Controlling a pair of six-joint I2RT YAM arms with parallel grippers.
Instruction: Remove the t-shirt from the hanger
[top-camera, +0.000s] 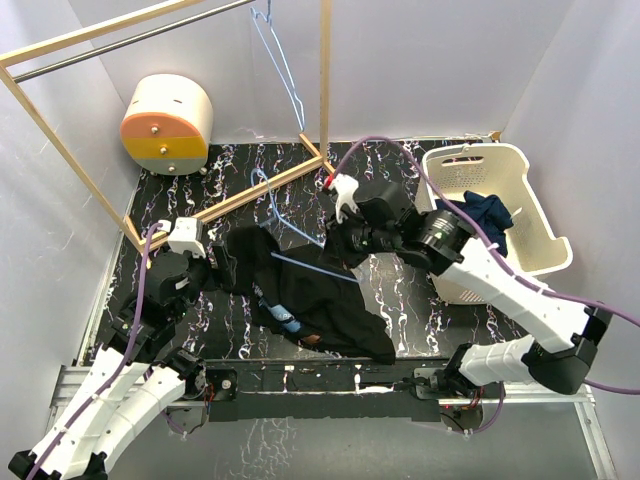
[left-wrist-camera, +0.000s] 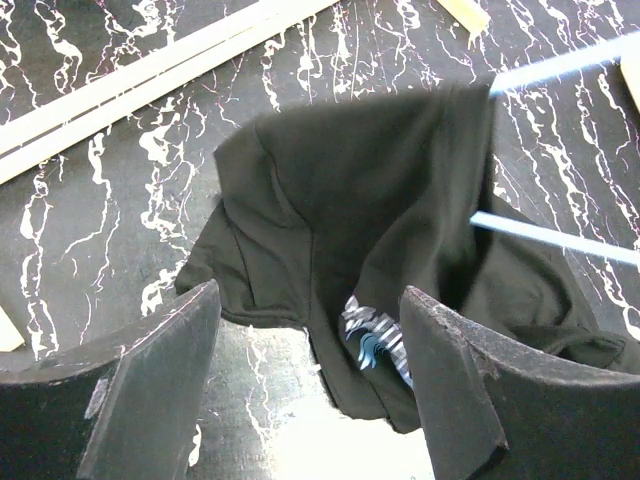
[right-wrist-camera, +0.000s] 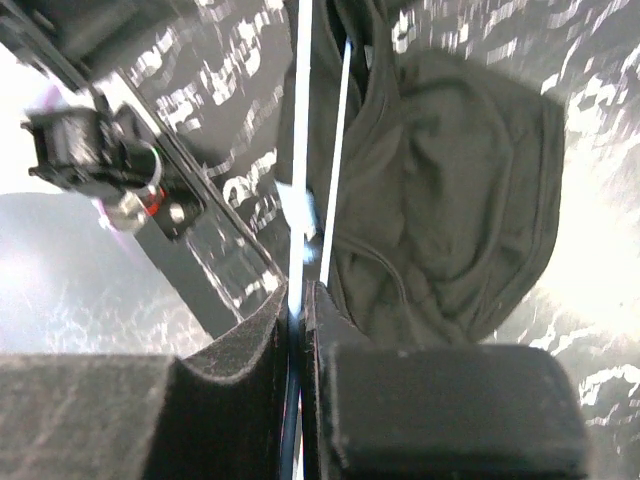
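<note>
Items counted: one black t-shirt (top-camera: 310, 295), two light-blue wire hangers, two hands, one basket, one wooden rack, one drum-shaped container. The t-shirt lies crumpled on the dark marbled tabletop (top-camera: 415, 310), near its middle, between the two hands; a pale printed graphic (left-wrist-camera: 375, 335) shows at one fold. The first hanger (top-camera: 310, 266) is held above the tabletop and still engaged with the shirt: two of its wires run out from under the cloth, and the fabric covers the rest. The second hanger (top-camera: 286, 70) hangs bare from the rail of the rack (top-camera: 325, 80) at the back of the tabletop. Right hand (right-wrist-camera: 297, 300): fingers pressed together, clamped on a wire of the first hanger at the shirt's far-right edge; a second wire runs just beside it. Left hand (left-wrist-camera: 310, 300): fingers spread apart, gripping nothing, placed over the shirt's left portion; whether they touch the cloth cannot be determined. Surroundings: the rack's base slats (left-wrist-camera: 150, 65) lie on the tabletop just behind the shirt. A white basket (top-camera: 548, 225) stands at the right with dark blue clothing (top-camera: 488, 212) inside, and the right arm crosses in front of it. A white, yellow and orange drum (top-camera: 168, 122) sits at the back left, well apart from the shirt.
</note>
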